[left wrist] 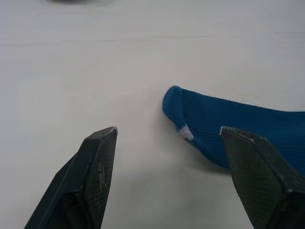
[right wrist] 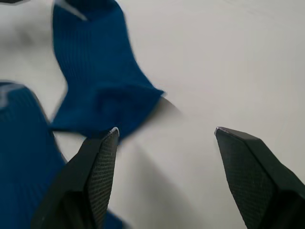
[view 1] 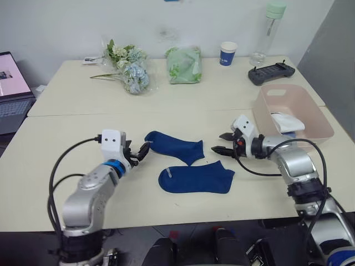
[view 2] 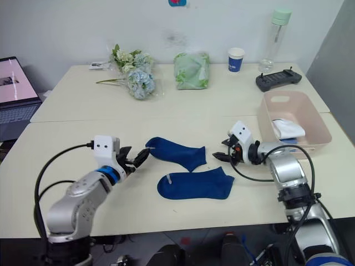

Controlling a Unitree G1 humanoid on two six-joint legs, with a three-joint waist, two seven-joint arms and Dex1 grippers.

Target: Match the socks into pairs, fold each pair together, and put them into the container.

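Left gripper [view 1: 143, 151]: fingers spread, at the toe of the upper navy sock [view 1: 175, 146].
Right gripper [view 1: 221, 143]: fingers spread, empty, beside that sock's cuff.
Lower navy sock [view 1: 198, 178]: flat on the table [view 1: 66, 133].
Pink container [view 1: 290, 111]: on the table to the right, holding a white sock [view 1: 287, 122].

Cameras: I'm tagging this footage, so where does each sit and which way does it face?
Left eye, right eye: on the head, looking forward and down at the table; both arms show, also two navy socks and the tub.
Left wrist: along the open left tool at the far sock.
Right wrist: along the open right tool at both socks; near sock.
Shared: the far sock.
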